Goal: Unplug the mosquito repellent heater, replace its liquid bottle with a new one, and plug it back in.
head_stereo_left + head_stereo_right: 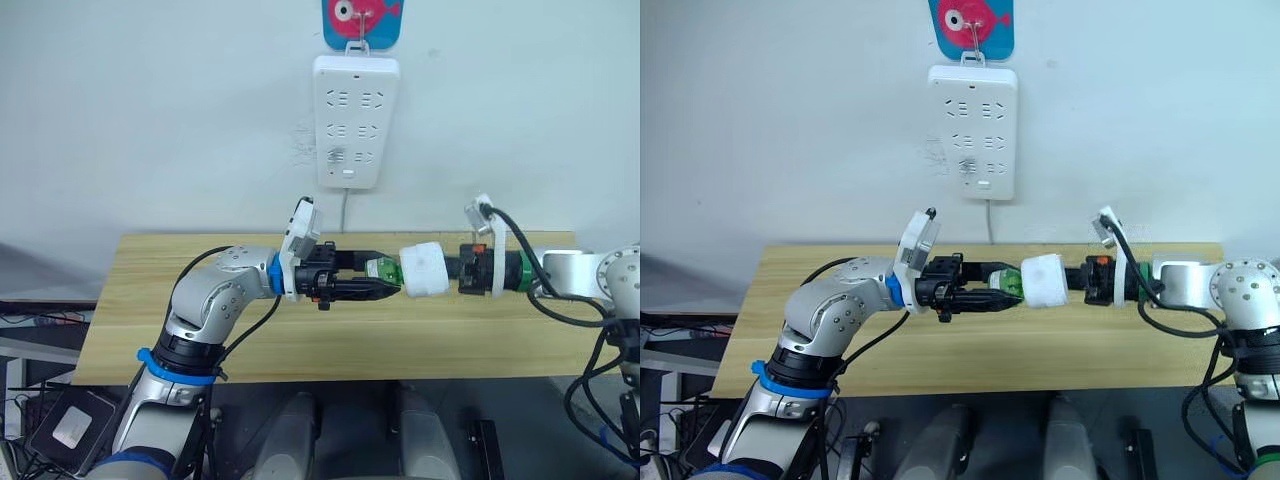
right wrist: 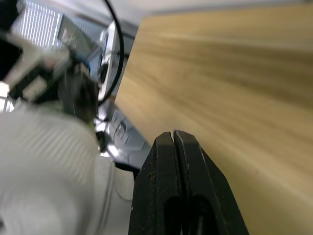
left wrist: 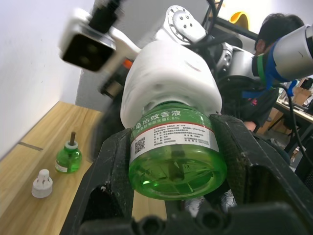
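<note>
Near the centre of the frame, above the light wooden table [image 1: 300, 340], the two arms reach towards each other. The left gripper [image 1: 385, 280] has its two black fingers clamped on a green translucent liquid bottle with a printed label [image 3: 176, 152], gripping it on both sides. The bottle's neck sits inside the small white rounded plastic mosquito repellent heater [image 1: 424, 270], held in mid-air just right of centre, clear of the tabletop. The right gripper [image 1: 452, 268] reaches in from the right and passes beneath the heater; its fingers are not closed on the heater, as its wrist view shows two black fingers [image 2: 178, 196] pressed together beside the white body. In the upper middle of the frame a long white socket strip [image 1: 356, 120] hangs on the wall under a blue and pink hook plate [image 1: 362, 22]. Low on the left of the left wrist view, a second small green bottle with a bare wick [image 3: 68, 157] stands on the table, with a small white cap [image 3: 42, 183] just beside it.
</note>
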You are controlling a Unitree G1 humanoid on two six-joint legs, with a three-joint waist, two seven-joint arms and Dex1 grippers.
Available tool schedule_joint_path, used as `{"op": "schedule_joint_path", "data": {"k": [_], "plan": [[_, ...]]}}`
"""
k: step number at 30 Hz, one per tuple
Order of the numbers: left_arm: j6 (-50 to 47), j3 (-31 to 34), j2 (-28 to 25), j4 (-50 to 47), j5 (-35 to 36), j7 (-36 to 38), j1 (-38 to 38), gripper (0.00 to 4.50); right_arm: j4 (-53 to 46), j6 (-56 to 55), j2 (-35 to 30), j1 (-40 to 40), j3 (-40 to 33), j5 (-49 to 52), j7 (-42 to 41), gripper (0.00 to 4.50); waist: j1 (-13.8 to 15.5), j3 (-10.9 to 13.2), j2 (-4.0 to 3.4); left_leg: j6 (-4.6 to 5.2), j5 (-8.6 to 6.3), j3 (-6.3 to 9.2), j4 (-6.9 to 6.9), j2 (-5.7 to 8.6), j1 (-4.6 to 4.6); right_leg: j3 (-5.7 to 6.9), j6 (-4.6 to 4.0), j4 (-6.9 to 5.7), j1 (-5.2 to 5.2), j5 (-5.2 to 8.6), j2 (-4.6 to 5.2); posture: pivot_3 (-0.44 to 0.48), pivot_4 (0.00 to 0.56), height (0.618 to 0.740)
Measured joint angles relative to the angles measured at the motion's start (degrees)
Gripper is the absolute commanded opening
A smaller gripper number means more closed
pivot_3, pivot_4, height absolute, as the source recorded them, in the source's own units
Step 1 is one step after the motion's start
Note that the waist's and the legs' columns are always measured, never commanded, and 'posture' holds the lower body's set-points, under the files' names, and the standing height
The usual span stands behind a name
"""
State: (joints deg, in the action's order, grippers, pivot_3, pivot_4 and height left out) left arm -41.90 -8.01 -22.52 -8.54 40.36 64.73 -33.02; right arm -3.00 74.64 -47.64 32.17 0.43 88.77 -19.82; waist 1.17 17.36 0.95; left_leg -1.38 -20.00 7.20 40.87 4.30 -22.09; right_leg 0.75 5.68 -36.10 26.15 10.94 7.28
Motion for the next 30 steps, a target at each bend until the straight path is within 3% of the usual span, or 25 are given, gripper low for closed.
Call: {"op": "schedule_joint_path", "data": {"k": [14,30], "plan": [[2.3,-0.8,0.0,0.2,-3.8,-2.8,1.5,2.24,-10.2,-2.2,-4.0,-6.0,-0.3,21.6,6.0,0.06,0.1,0.0,0.0,0.0,0.0,0.14,0.0,0.0,0.02,0.01,0.0,0.02,-0.02,0.0,0.0,0.06,0.293,0.74],[2.0,-2.0,-2.1,-0.1,-3.6,-0.8,2.4,2.24,-8.1,-3.4,-4.5,0.9,1.3,22.8,3.9,0.06,0.1,0.0,0.0,0.0,0.0,0.12,0.0,0.01,0.02,0.01,0.0,0.03,-0.02,0.0,0.0,0.06,0.273,0.74]]}}
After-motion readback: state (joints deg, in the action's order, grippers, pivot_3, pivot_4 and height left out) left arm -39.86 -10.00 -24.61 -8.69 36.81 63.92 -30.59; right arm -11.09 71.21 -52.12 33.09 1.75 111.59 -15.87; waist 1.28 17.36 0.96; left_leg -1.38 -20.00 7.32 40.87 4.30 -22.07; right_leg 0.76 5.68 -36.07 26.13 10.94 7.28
